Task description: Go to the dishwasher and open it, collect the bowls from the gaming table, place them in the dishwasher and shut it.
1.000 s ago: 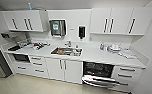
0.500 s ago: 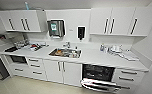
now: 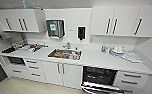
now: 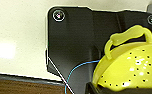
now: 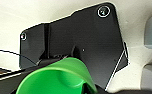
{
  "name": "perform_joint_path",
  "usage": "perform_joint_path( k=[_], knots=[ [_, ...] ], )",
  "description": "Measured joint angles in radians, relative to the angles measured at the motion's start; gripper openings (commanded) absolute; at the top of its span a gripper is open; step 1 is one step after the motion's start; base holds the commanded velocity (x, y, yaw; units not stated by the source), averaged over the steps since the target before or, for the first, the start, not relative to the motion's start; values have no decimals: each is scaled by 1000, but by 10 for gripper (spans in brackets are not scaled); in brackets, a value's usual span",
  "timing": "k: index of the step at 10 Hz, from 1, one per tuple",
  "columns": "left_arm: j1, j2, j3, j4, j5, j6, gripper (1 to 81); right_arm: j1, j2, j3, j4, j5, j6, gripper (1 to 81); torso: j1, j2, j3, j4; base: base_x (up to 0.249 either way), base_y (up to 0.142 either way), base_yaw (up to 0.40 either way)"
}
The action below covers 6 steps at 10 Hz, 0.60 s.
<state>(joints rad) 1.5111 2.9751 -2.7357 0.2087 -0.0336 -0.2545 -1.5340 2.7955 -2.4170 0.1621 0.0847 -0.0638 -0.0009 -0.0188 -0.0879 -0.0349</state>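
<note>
You have rolled a little closer to the kitchen wall over the last second: the whole head view has shifted, with the dishwasher (image 3: 99,76) sitting slightly lower and nearer the right bottom corner than before, which is the camera moving, not the kitchen. That suits the task, because the dishwasher already stands open, its door dropped forward and a dark rack showing inside, so the bowls only need carrying to it. The yellow-green bowl (image 4: 128,67), perforated and with a loop handle, shows close against the left wrist, and the bright green bowl (image 5: 55,76) shows close against the right wrist; each looks carried by its own arm, but you cannot tell from these views how the fingers of either gripper stand. The white bench (image 3: 97,58) runs the length of the wall, with a steel sink (image 3: 65,53) set into it holding some items, clutter at the left end and dishes and a few bottles toward the right. White wall cabinets (image 3: 117,21) hang above, with a paper-towel dispenser (image 3: 55,28) and a dark soap dispenser (image 3: 81,32) between them, and a pale floor (image 3: 24,87) lies below.
</note>
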Motion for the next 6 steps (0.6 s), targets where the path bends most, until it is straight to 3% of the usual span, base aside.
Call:
perform_joint_path(
  k=[6],
  knots=[
    [16,0,0,0,5,0,10,-14,-1,0,-1,-7,0,10,-1,0,0,0,119,0,0]
  ],
)
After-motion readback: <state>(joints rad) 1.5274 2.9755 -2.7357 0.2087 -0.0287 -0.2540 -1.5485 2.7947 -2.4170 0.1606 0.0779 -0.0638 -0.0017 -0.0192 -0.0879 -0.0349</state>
